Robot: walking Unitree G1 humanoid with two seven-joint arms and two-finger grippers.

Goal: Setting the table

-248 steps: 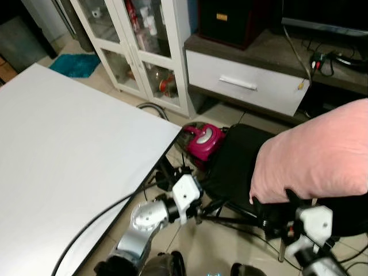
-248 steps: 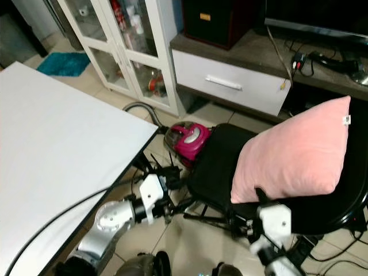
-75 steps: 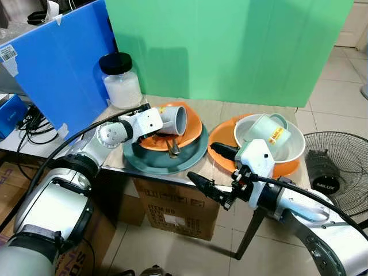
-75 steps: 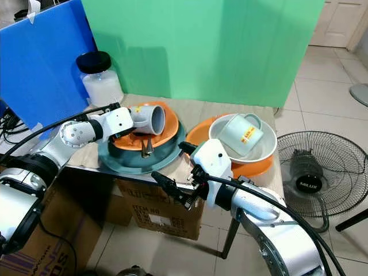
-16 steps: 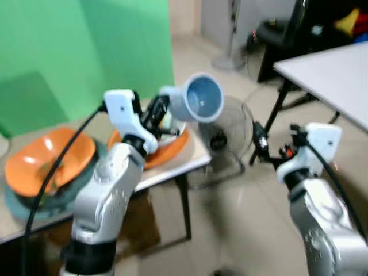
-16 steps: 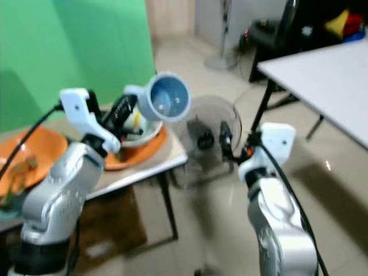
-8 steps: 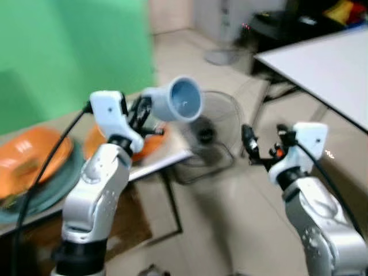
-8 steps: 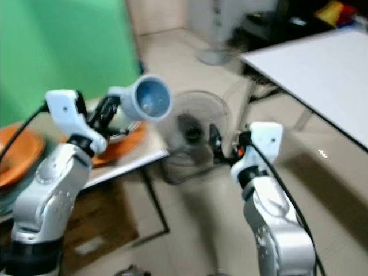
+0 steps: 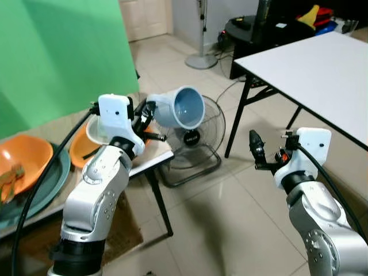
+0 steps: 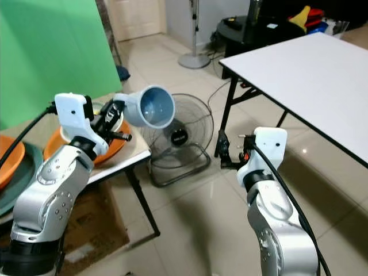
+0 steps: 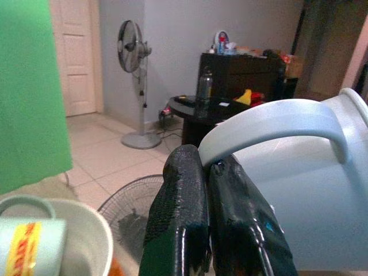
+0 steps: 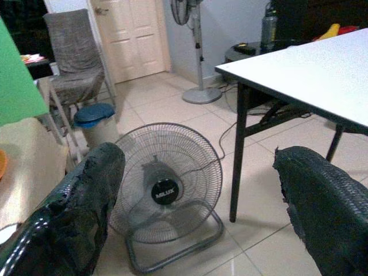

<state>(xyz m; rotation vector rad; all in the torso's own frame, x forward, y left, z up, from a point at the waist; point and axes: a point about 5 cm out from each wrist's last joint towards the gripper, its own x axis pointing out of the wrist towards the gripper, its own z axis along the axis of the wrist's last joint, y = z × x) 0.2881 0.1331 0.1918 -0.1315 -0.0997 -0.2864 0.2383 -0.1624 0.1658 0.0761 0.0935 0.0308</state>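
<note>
The left pincer (image 11: 208,190) is clenched on the handle of a light blue mug (image 9: 179,107), and it holds the mug in the air, tipped on its side, with the open mouth turned toward the camera and to the robot's right. In the left wrist view the two black fingers (image 11: 183,213) are pressed together on the curved handle, and the body of the mug is just beside them. The right pincer (image 12: 201,190) is released: its two fingers (image 12: 75,213) stand well apart and nothing is between them. It is raised in front of the robot, above the tiled floor (image 9: 230,218).

Below the lifted mug, at the robot's left, stands a small bench (image 10: 135,154). On it is an orange plate (image 10: 106,150) with a white bowl (image 11: 86,241), and a pale mug with a yellow label (image 11: 23,244) lies in that bowl. More to the left are an orange bowl (image 9: 26,158) and a dark green plate (image 9: 40,192) under it.

Just past the small bench a floor fan (image 9: 192,141) stands on the tiles. Farther right is a white bench (image 9: 310,66) with black legs. Behind it are a standing fan (image 11: 133,63) and a cream door (image 11: 75,52).
</note>
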